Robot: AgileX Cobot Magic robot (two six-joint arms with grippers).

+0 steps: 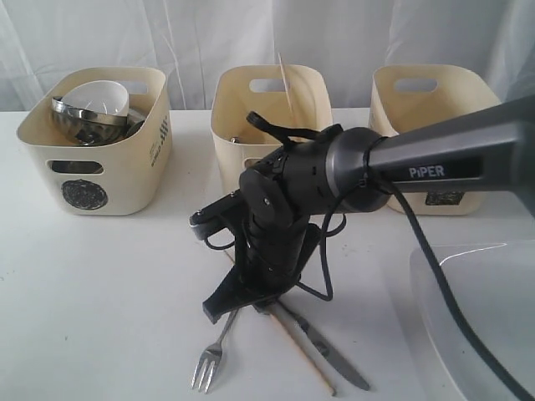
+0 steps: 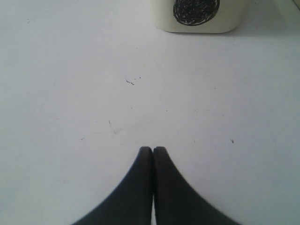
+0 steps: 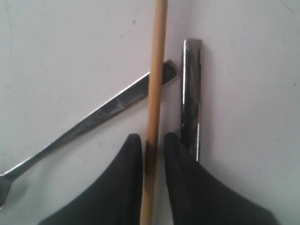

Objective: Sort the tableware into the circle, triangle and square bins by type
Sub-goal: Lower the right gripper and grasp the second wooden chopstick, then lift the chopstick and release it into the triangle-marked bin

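Observation:
My right gripper (image 1: 251, 305) is down at the table in the middle, over a loose group of cutlery. A wooden chopstick (image 3: 157, 70) runs between its fingertips; my right gripper (image 3: 152, 138) stands narrowly open, one finger against the stick and a thin gap at the other. The steel fork (image 3: 108, 110) crosses under the chopstick and the knife (image 3: 191, 93) lies alongside it. From outside, the fork (image 1: 211, 359), chopstick (image 1: 313, 368) and knife (image 1: 334, 359) fan out towards the front edge. My left gripper (image 2: 153, 150) is shut on nothing above bare table and does not show in the exterior view.
Three cream bins stand along the back. The left bin (image 1: 125, 167), marked with a circle (image 1: 84, 194), holds a white bowl (image 1: 100, 96) and a steel bowl (image 1: 84, 121). A chopstick (image 1: 287, 83) sticks up from the middle bin (image 1: 267, 109). The right bin (image 1: 426, 109) stands behind the arm. A large white plastic tray lies front right.

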